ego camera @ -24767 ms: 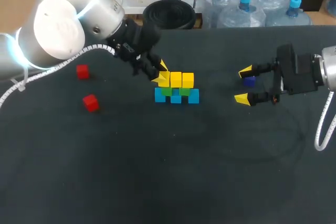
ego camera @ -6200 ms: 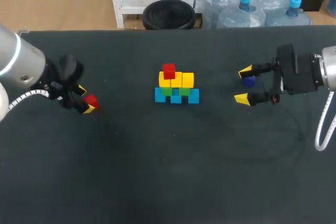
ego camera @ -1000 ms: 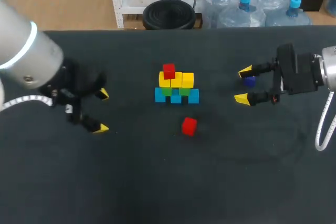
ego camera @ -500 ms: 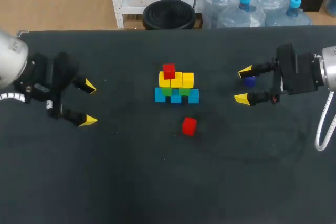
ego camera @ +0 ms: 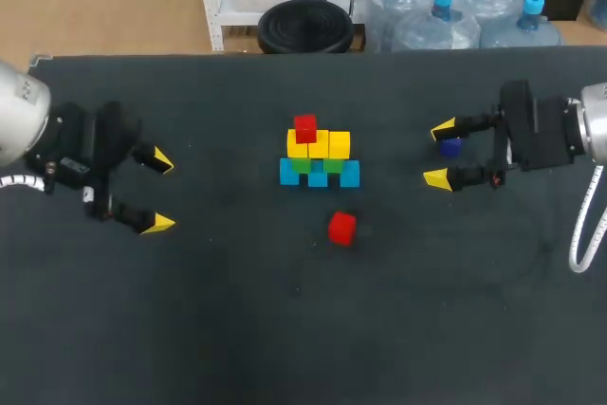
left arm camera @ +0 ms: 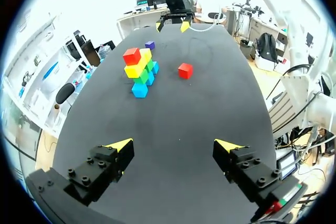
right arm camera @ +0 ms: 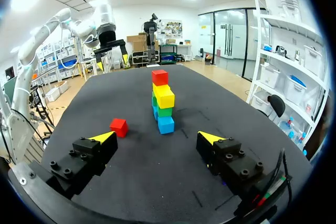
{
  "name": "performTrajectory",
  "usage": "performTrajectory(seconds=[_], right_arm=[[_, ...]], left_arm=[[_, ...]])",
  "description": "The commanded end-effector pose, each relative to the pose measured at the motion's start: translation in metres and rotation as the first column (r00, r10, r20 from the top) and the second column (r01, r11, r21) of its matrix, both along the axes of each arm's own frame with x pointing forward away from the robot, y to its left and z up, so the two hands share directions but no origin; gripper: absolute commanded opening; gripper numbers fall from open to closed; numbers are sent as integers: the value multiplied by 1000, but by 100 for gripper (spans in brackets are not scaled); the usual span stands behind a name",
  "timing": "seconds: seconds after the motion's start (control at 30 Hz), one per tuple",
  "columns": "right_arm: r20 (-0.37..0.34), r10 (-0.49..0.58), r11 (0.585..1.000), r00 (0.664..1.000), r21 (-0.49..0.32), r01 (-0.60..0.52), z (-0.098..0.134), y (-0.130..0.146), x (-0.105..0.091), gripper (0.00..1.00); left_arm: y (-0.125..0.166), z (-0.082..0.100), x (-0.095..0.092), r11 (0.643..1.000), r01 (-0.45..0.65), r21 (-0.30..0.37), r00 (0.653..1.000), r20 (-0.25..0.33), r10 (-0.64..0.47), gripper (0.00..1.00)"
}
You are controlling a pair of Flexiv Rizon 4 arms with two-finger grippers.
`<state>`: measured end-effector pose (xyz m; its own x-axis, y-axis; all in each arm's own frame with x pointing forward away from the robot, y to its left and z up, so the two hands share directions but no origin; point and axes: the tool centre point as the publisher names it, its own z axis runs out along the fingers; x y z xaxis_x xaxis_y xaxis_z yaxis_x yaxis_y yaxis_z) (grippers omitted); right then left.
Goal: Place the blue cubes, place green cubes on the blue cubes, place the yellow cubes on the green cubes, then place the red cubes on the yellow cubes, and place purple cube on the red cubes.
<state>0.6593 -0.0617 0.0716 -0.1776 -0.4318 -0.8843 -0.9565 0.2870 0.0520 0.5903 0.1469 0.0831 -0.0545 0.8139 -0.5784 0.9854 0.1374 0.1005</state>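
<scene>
Step in hand: red layer. Stack stands mid-table. One red cube sits on the yellow row, at the end nearer my left arm. Second red cube lies loose on the table, near the front of the stack, touching nothing

Left gripper: fingers spread, empty, well apart from the stack. Right gripper: fingers spread, gripping nothing; purple cube lies on the table below them, nearer the far finger

Next, as I judge it: take the loose red and set it on the yellow row beside the first. Narrow landing; a nudge could shift the rows. Purple goes last

Count: blue cubes 3, green cubes 2, yellow 3, red 2, purple 1
</scene>
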Motion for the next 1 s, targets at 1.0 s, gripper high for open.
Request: performTrajectory(seconds=[1.0], right_arm=[[115, -125, 992, 986, -19, 128, -22, 50, -76, 100]], left_arm=[[0, 0, 1, 1000, 0, 0, 1000, 0, 0, 100]])
